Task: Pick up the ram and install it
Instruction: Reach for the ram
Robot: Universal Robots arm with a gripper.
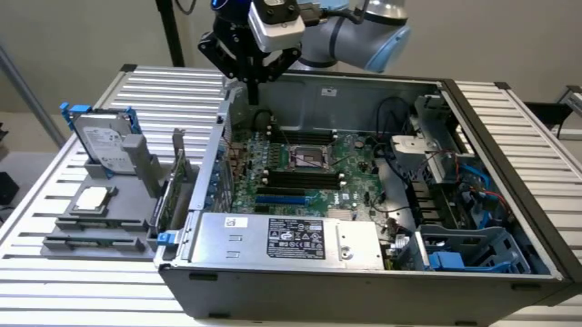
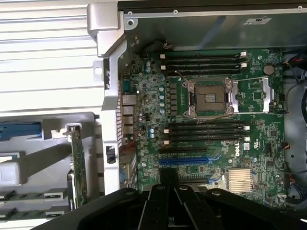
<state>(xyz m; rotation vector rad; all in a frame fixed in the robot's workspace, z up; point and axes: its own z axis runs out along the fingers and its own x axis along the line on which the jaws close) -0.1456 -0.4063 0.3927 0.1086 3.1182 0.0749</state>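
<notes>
Ram (image 2: 33, 195) is not yet in the claw. We see it as thin green sticks lying flat in the grey holder outside the case, so we judge the task to be at its first step, before the pick.

The slatted table (image 1: 54, 286) carries everything. On it lies the open computer case (image 1: 364, 296). The motherboard (image 2: 259, 139) is on its floor and the power supply (image 1: 282, 238) is along its near wall. The grey holder (image 1: 127, 225) sits just beside the case, on the exterior view's left. It carries an upright hard drive (image 1: 102, 146), a green expansion card (image 2: 76, 163) standing on edge, and a small square processor chip (image 1: 91, 199).

The gripper (image 1: 253, 94) hangs above the inside of the case, well apart from the sticks. Its fingers look clenched together on nothing. On the board, the black memory slots (image 2: 201, 132) on either side of the processor socket (image 2: 211, 98) look bare.

As we judge it, a grasp calls for the fingers to part and come over the holder, lined up across a stick's thin edges. Seating the stick then calls for it to stand upright and parallel to a slot.
</notes>
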